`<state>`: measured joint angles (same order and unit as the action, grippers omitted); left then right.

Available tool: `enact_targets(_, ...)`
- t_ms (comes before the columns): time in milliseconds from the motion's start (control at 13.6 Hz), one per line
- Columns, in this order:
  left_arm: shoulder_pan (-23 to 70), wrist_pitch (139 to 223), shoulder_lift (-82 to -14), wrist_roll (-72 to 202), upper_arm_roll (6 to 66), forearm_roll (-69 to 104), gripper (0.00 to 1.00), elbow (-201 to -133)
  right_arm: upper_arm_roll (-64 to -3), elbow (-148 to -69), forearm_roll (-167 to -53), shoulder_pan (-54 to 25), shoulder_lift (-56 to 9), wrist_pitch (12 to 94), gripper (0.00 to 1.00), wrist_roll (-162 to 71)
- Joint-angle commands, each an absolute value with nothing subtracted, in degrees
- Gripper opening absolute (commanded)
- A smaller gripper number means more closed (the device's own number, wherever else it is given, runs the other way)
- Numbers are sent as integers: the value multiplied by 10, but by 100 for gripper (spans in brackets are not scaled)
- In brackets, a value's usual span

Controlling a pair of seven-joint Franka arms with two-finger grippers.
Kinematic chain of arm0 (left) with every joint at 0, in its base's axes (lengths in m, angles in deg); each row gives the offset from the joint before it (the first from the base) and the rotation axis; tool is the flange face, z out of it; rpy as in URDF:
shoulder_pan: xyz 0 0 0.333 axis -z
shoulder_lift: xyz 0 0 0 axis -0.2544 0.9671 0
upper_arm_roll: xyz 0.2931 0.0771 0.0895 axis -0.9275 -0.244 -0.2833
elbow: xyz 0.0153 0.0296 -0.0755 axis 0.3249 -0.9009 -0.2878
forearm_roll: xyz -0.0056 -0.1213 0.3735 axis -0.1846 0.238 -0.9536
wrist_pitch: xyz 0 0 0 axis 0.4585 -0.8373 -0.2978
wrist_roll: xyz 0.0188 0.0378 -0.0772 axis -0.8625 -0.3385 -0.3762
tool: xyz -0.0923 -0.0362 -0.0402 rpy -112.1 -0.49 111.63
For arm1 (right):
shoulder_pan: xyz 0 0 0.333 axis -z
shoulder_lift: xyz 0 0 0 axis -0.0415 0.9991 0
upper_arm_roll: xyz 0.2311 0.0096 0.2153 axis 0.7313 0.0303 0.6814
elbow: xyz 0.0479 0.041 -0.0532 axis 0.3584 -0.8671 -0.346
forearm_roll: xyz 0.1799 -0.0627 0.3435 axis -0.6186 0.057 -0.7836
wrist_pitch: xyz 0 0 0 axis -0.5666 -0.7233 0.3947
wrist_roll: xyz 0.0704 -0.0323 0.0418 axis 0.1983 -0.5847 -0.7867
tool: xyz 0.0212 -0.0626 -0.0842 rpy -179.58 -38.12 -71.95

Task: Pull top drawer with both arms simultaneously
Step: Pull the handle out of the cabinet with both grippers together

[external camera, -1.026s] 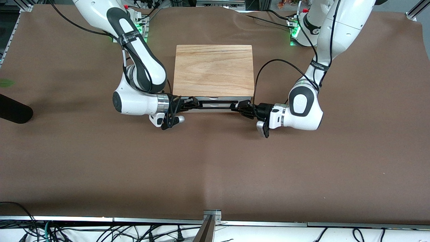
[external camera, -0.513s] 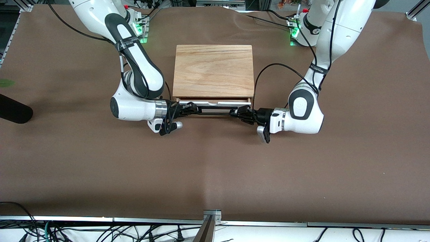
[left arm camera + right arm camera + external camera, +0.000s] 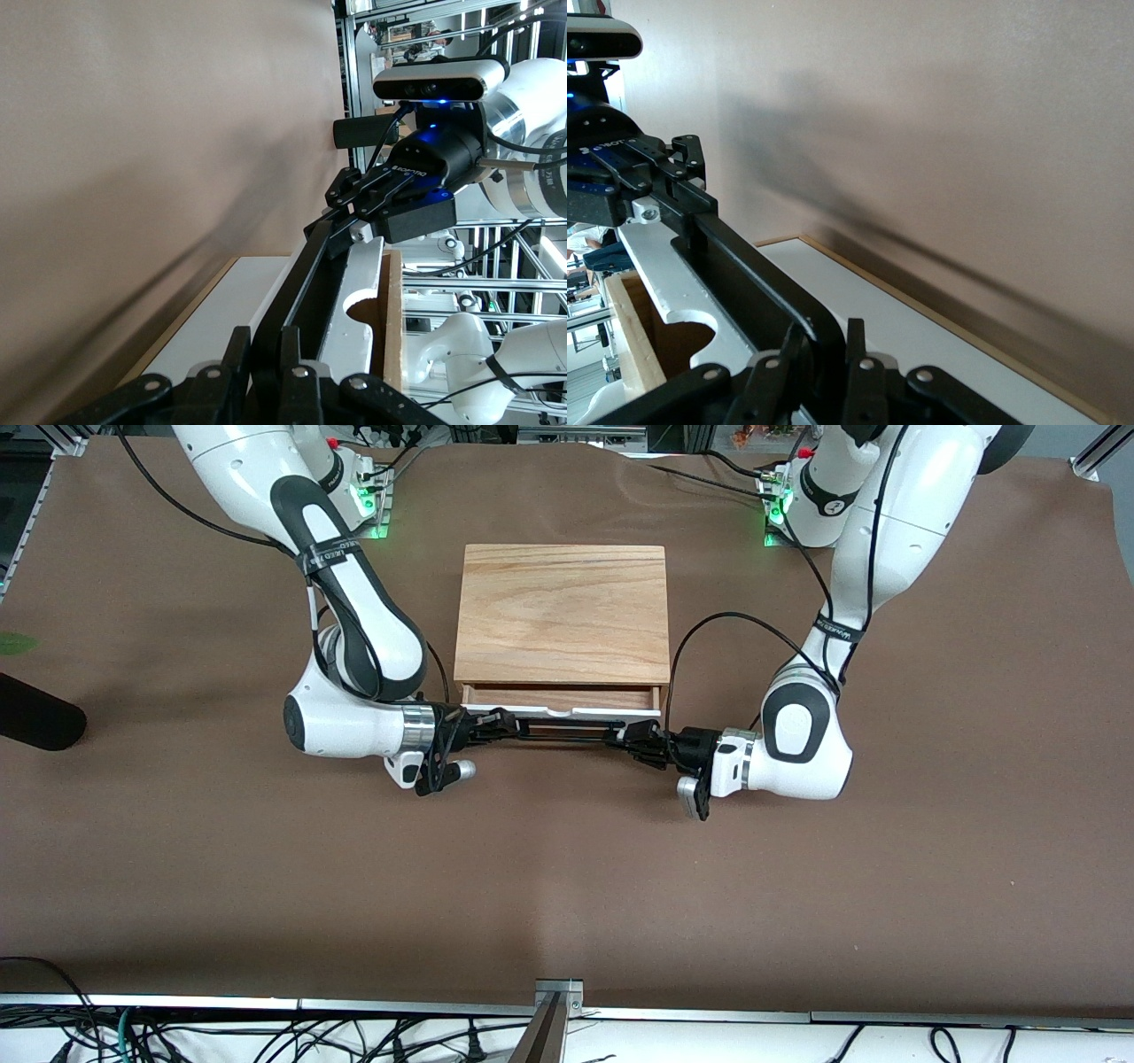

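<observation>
Starting at the right arm's end, our right gripper (image 3: 498, 724) reaches in sideways, low at the drawer front, and its fingers (image 3: 799, 354) are pinched narrow on that end of the black handle (image 3: 567, 730); the right wrist view shows the bar running straight out from between them. In the middle sits the drawer (image 3: 561, 699), partly out of the cabinet (image 3: 562, 611) at the table's centre: a strip of its wood floor shows between the cabinet's top slab and the white front panel (image 3: 359, 292), which lies on the side nearer the front camera. Toward the left arm's end, our left gripper (image 3: 640, 742) mirrors the first, its fingers (image 3: 237, 354) closed narrow on the other end of the same handle. We judge the pull well begun but not finished: both grips are set and the drawer is open by only a shallow band, so what is left is to draw it further toward the front camera, evenly at both ends, so the drawer does not skew in its slot.
</observation>
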<state>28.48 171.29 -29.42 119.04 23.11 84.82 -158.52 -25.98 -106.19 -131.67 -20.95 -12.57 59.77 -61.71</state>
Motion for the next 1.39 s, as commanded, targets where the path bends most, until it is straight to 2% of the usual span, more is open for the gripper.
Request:
enact_targets(0,294,1766,-218,1146,234,868,10,-1458,-261,-1010,-1318,-187,-109,590,0,-618)
enact_targets(293,292,1766,-194,1132,231,868,9,-1409,-261,-961,-1317,-193,-83,590,0,-615)
enact_targets(586,289,1766,-182,1113,226,868,9,-1373,-260,-884,-1317,-200,-28,590,0,-612)
enact_targets(1099,284,1766,-163,1113,226,867,10,-1345,-260,-850,-1306,-202,-4,590,0,-596)
enact_targets(1173,284,1766,-163,1113,226,867,15,-1346,-259,-849,-1306,-202,1,591,0,-596)
enact_targets(1246,284,1766,-163,1113,226,867,26,-1346,-259,-847,-1306,-203,8,591,0,-596)
enact_targets(1319,284,1766,-164,1112,226,867,42,-1348,-258,-843,-1307,-203,9,591,0,-596)
